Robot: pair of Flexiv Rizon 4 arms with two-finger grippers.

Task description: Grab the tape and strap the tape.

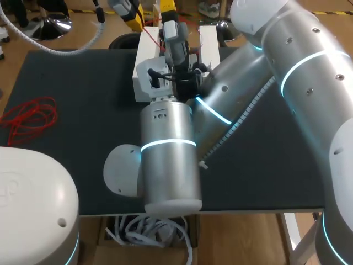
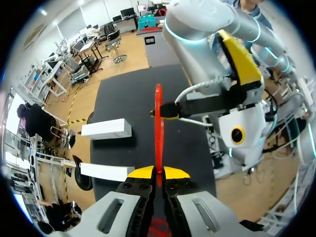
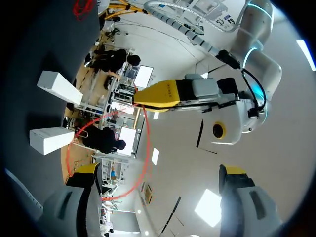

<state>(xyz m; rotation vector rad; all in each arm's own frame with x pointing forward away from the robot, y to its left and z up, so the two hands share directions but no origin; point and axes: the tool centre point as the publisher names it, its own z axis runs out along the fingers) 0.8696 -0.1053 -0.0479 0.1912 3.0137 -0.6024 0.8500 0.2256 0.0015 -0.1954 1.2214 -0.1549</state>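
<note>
With the left claw [image 2: 158,173] clamped on the red tape [image 2: 158,128], in the head view's upper middle, and the right claw [image 3: 161,169] gaping open beside it, a tug could slip the tape out before that claw closes.

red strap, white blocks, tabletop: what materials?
Red strap: probably thin flexible plastic; it is a narrow band seen edge-on, and it bows into a loop in the right wrist view.
White blocks: matte, sharp-edged; foam or painted board, cannot tell.
Tabletop: dark matte mat, no glare.
</note>
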